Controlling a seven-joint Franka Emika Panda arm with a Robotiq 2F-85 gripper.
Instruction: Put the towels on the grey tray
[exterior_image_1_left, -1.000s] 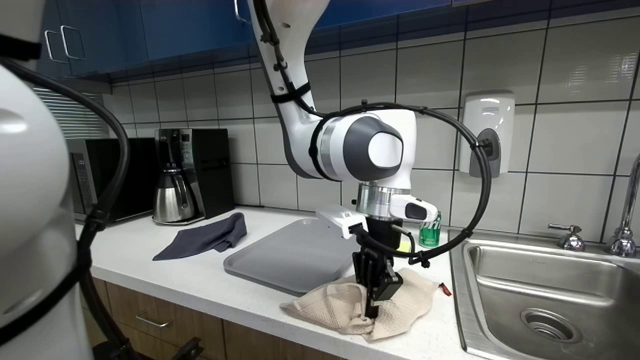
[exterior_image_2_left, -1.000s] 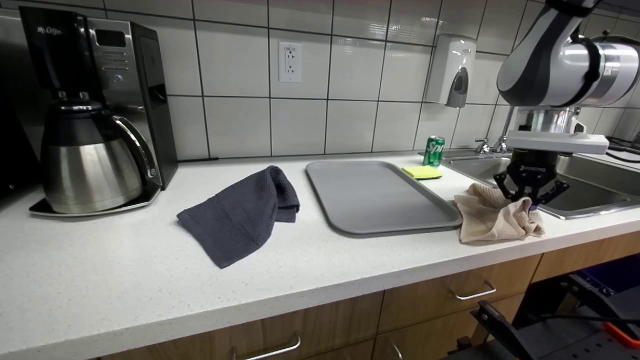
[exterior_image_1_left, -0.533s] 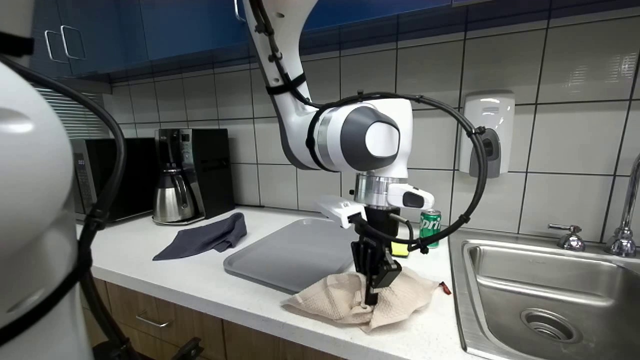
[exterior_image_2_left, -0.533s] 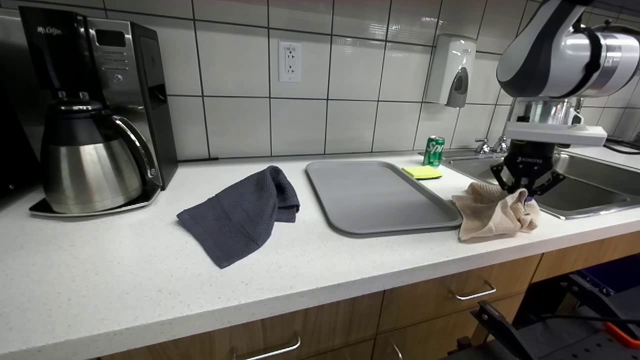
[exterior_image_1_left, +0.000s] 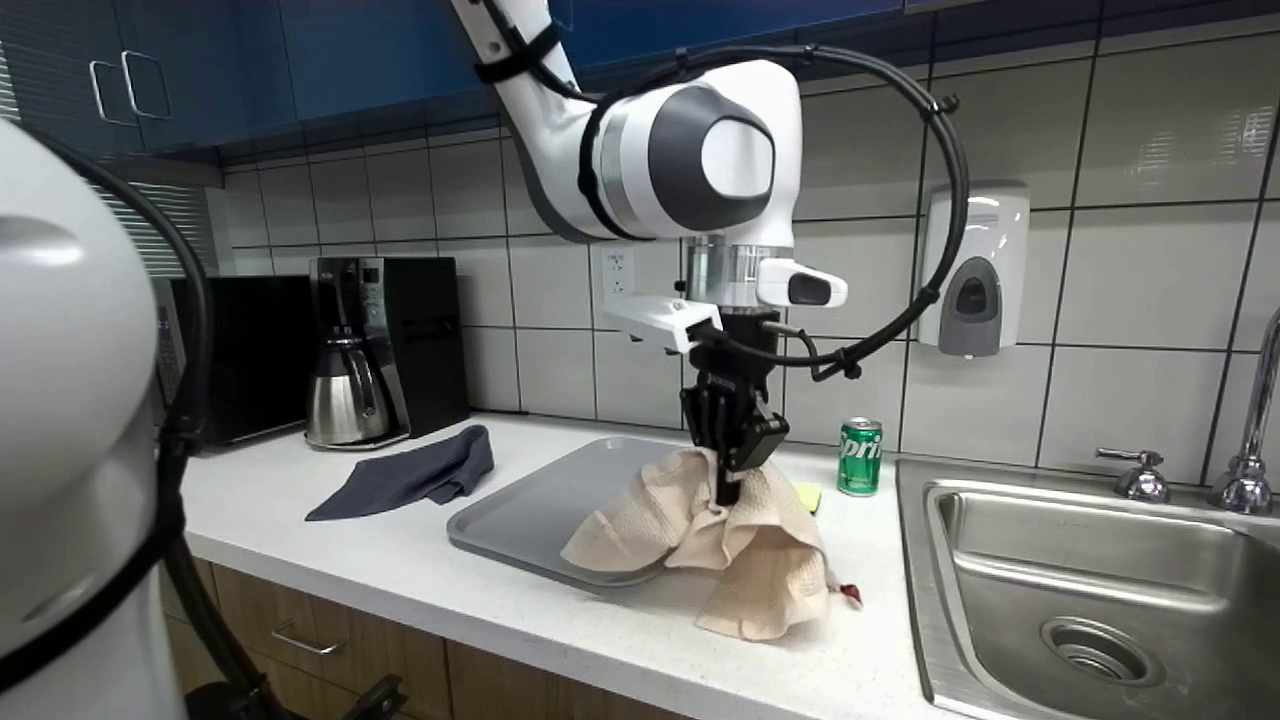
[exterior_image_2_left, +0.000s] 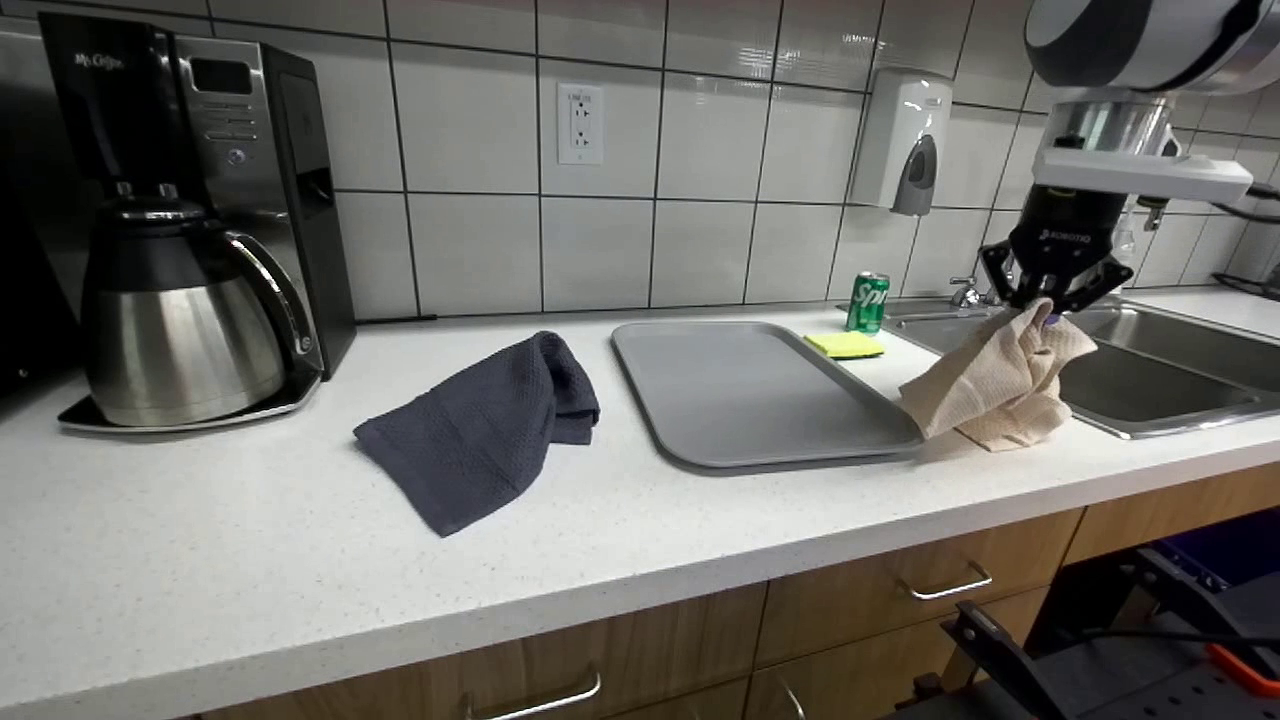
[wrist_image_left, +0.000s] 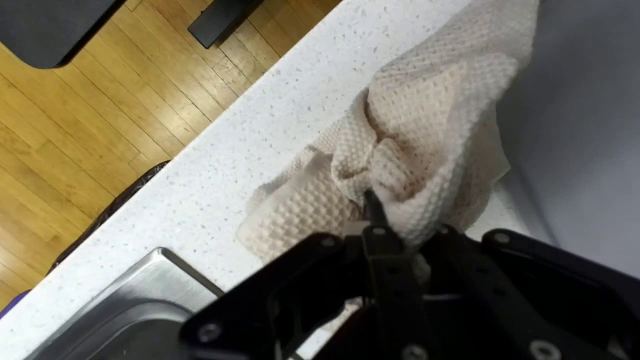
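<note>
Tiled wall behind a white table, metal sink at right. Main change: lift of the beige towel, bunched low on the table half a second ago, now hanging in folds well higher. Clamped on that towel with the pincer, pinching near the top. Hanging just right of the grey tray, left flap over or against its near right corner; cannot tell which. Lowest fold clear of the table or not: cannot tell. For the task: probably a sound grip and a nearly finished pickup, with carrying left over the tray next. Worth a bit more height first, to avoid dragging across the rim. No shift in the dark towel, left of the tray, not yet picked up. Early going, by judgement: zero of two towels set down.

Counts: two towels (one beige, one dark), one tray, one pincer, one sink, one green can beyond the tray's far right corner, one yellow sponge just nearer, one coffee maker and one microwave at far left, one soap dispenser and one outlet on the wall. One red scrap by the towel's right edge, too small to identify.
</note>
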